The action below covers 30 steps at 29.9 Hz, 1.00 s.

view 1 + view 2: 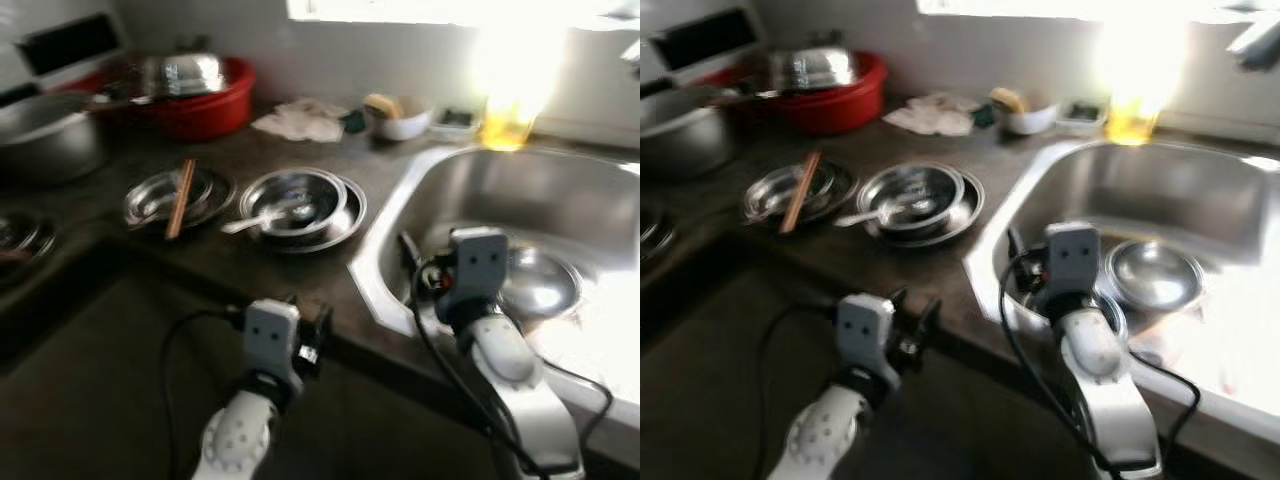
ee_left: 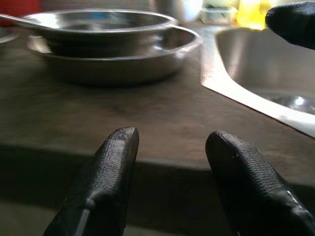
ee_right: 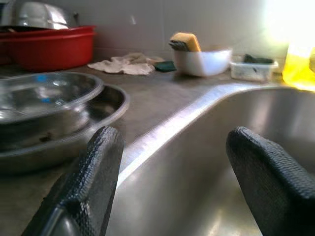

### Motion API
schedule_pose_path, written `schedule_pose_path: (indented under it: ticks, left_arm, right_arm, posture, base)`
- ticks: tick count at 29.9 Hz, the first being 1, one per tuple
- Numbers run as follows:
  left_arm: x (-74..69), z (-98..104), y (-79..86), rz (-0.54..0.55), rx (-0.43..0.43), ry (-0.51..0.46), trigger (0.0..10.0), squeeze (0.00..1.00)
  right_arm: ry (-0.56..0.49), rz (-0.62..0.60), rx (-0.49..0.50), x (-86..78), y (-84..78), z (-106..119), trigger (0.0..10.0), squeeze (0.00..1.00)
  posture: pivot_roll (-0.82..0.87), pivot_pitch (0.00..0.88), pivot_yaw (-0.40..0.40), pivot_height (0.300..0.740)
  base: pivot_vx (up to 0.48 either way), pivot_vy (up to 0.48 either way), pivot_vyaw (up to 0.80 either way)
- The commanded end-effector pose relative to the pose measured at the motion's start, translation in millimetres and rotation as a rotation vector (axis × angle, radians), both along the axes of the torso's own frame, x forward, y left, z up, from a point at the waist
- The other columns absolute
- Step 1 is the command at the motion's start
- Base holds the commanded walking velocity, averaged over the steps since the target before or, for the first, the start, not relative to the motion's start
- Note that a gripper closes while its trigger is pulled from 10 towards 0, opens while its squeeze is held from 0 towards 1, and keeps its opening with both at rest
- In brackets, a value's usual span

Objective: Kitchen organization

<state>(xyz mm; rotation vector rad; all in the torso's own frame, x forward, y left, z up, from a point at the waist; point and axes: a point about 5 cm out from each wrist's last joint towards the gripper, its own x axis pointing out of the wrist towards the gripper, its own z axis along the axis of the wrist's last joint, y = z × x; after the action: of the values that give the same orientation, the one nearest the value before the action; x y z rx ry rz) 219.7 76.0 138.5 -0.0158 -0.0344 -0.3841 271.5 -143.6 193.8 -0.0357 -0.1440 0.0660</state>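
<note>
Claws both hang open with nothing in them. The left gripper sits low at the front edge of the dark stone counter, its two black fingers apart, pointing at the shiny steel bowl stacked in a steel plate with a spoon in it. The right gripper is spread wide at the near corner of the shiny metal sink, touching nothing. A round steel bowl lies in the sink. A second steel plate with a brown wooden stick across it sits left of the stack.
</note>
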Motion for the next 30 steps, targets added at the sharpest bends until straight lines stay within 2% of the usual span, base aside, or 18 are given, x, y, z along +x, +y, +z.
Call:
schedule_pose_path:
  ticks: [1, 5, 9, 19, 22, 26, 28, 29, 30]
  left_arm:
    - [0.0, -3.5, 7.3, 0.025, 0.025, 0.015, 10.0, 0.00]
    - [0.4, -3.7, 7.6, 0.023, 0.020, 0.019, 10.0, 0.00]
    - [0.4, -3.4, 8.0, 0.027, 0.019, 0.016, 10.0, 0.00]
    - [0.4, -3.8, 7.8, 0.028, 0.027, 0.013, 10.0, 0.00]
    - [-0.1, -4.0, 6.9, 0.028, 0.027, 0.012, 10.0, 0.00]
    - [-0.7, -4.2, 7.4, 0.030, 0.026, 0.014, 10.0, 0.00]
    - [-1.1, -4.1, 7.5, 0.031, 0.024, 0.013, 10.0, 0.00]
    - [-1.0, -4.2, 7.5, 0.032, 0.024, 0.013, 10.0, 0.00]
    - [-1.0, -4.3, 7.6, 0.032, 0.024, 0.013, 10.0, 0.00]
  right_arm:
    - [-0.026, 0.026, 0.017, 1.0, 7.4, 6.3, 10.0, 0.00]
    - [-0.031, 0.027, 0.025, 2.8, 7.0, 8.0, 10.0, 0.00]
    - [-0.031, 0.026, 0.038, 6.0, 6.2, 9.7, 10.0, 0.00]
    - [-0.080, 0.051, 0.022, 12.0, 6.6, 20.5, 10.0, 0.00]
    - [-0.124, 0.085, -0.036, 19.1, 8.6, 29.5, 10.0, 0.00]
    - [-0.163, 0.123, -0.064, 24.7, 12.0, 38.1, 10.0, 0.00]
    - [-0.191, 0.188, -0.108, 27.3, 18.8, 42.9, 10.0, 0.00]
    - [-0.193, 0.228, -0.124, 28.5, 24.1, 42.8, 10.0, 1.00]
    - [-0.194, 0.253, -0.133, 29.4, 27.6, 42.5, 10.0, 1.00]
  posture:
    - [0.08, 0.095, 0.016, 0.740]
    - [0.08, 0.093, 0.017, 0.740]
    - [0.08, 0.092, 0.017, 0.740]
    - [0.08, 0.083, 0.015, 0.740]
    - [0.09, 0.080, 0.011, 0.740]
    - [0.09, 0.080, 0.011, 0.740]
    - [0.08, 0.080, 0.009, 0.740]
    - [0.08, 0.081, 0.010, 0.740]
    - [0.08, 0.081, 0.010, 0.740]
  base:
    - [0.000, 0.000, 0.80]
    - [0.000, 0.480, 0.80]
    - [0.000, 0.480, 0.00]
    - [0.000, 0.000, 0.00]
    - [0.000, 0.000, 0.00]
    - [0.000, 0.000, 0.00]
    - [0.000, 0.000, 0.00]
    - [0.000, 0.000, 0.00]
    - [0.000, 0.000, 0.00]
